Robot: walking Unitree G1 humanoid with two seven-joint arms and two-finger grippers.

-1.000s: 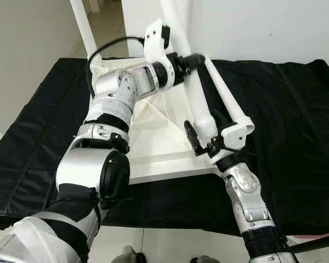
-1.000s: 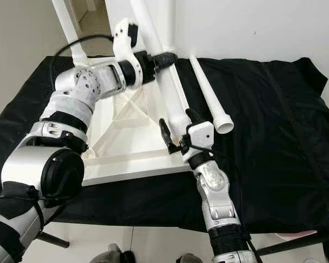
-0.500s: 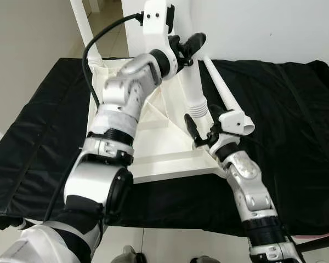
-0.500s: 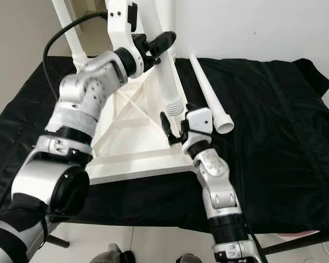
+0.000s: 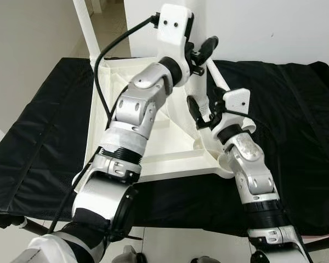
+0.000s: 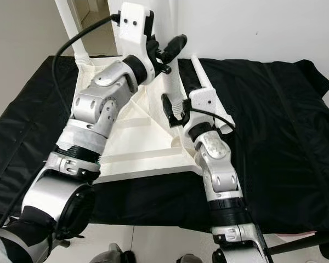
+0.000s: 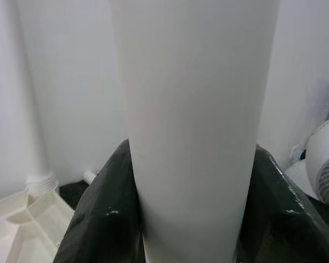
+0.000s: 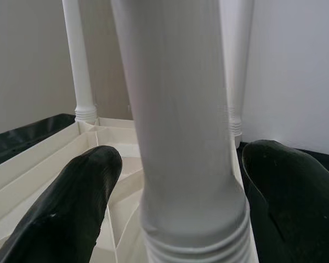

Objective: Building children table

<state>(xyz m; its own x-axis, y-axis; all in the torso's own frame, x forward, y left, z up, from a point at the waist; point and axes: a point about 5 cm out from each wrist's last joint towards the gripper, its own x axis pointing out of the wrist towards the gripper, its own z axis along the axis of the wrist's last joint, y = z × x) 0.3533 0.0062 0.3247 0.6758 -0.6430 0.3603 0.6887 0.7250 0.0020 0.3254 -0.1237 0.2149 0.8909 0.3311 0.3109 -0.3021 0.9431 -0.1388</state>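
The white table top lies upside down on a black cloth. My left gripper is shut on a white table leg and holds it nearly upright over the top's near right part. In the left wrist view both fingers press the leg. My right gripper is open and straddles the leg's threaded lower end, its fingers a little apart from it. A second loose leg lies on the cloth to the right.
One fitted leg stands at the top's far left corner, and another fitted leg rises behind the held one. The black cloth spreads wide to the right. A white wall runs along the back.
My left gripper has raised the leg from a slant to nearly upright. The right gripper has moved up and away from me to the leg's threaded end.
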